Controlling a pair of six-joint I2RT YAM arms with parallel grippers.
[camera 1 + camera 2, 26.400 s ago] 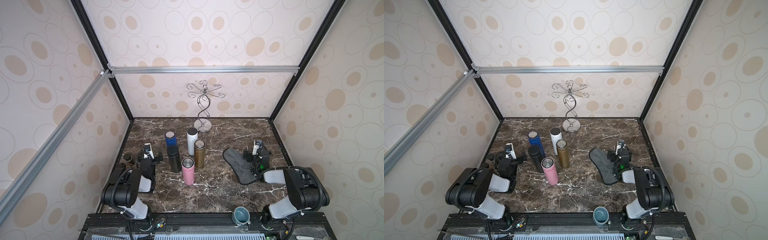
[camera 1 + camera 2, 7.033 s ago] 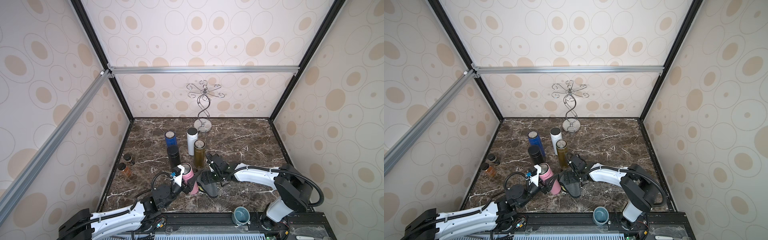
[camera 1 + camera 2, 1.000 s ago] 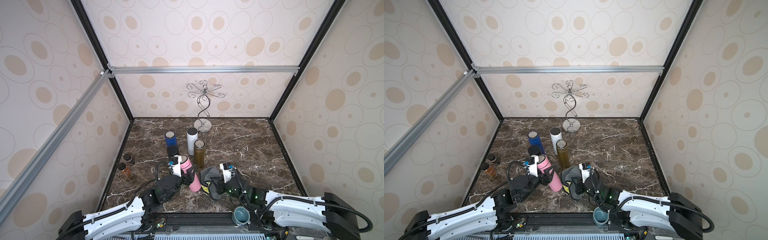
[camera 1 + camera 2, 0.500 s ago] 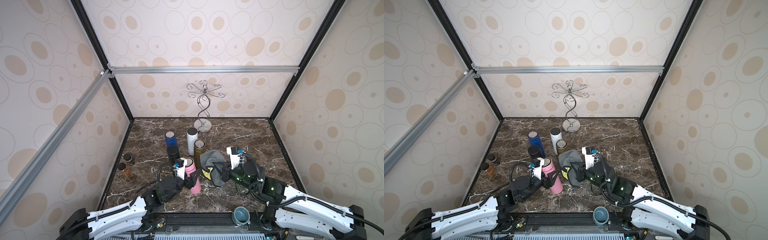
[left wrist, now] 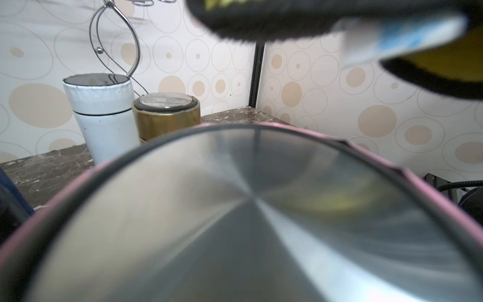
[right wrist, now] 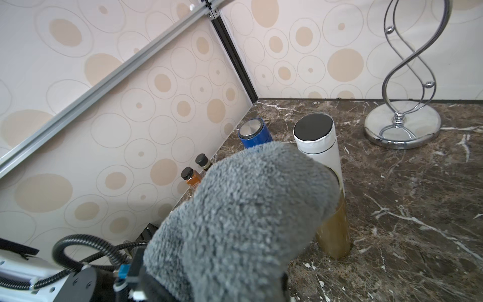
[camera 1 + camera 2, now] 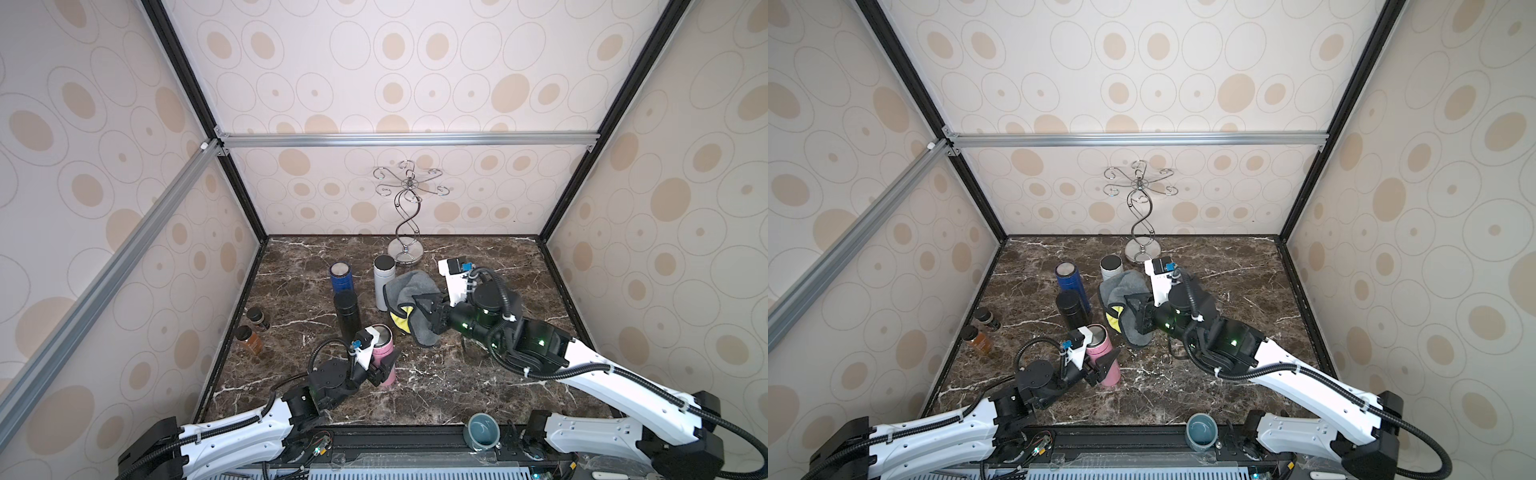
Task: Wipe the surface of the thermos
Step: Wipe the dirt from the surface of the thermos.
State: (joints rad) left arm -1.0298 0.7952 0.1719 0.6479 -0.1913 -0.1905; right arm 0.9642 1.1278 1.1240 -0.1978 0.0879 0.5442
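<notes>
**Cloth moved toward the middle, pink thermos back upright**

A second ago the right arm was nearer the front with the cloth beside a tilted pink thermos. Now that arm has swung up and back toward the middle, and the thermos is close to upright.

Take the back wall as 12. At 9 o'clock, by the left wall, stand two jars [image 7: 252, 328]. Next comes the blue thermos [image 7: 340, 276] at about 11, with the black thermos [image 7: 347, 309] just in front of it. The pink thermos [image 7: 382, 348] is a little toward 7 from the table's [image 7: 478, 386] middle. The left gripper [image 7: 385, 368] has its fingers clamped on either side of its body, and its steel lid fills the left wrist view.

The white thermos [image 7: 383, 282] stands behind, toward 12. At 1 o'clock from the pink one hangs the cloth [image 7: 409, 286], grey with a yellow underside, pinched tight in the right gripper [image 7: 428, 313]. I see a gap between cloth and pink thermos. The cloth hides the gold thermos [image 6: 333, 230] in both top views. The stand [image 7: 405, 216] is at 12, and a cup [image 7: 483, 430] sits on the front rail at 5.
</notes>
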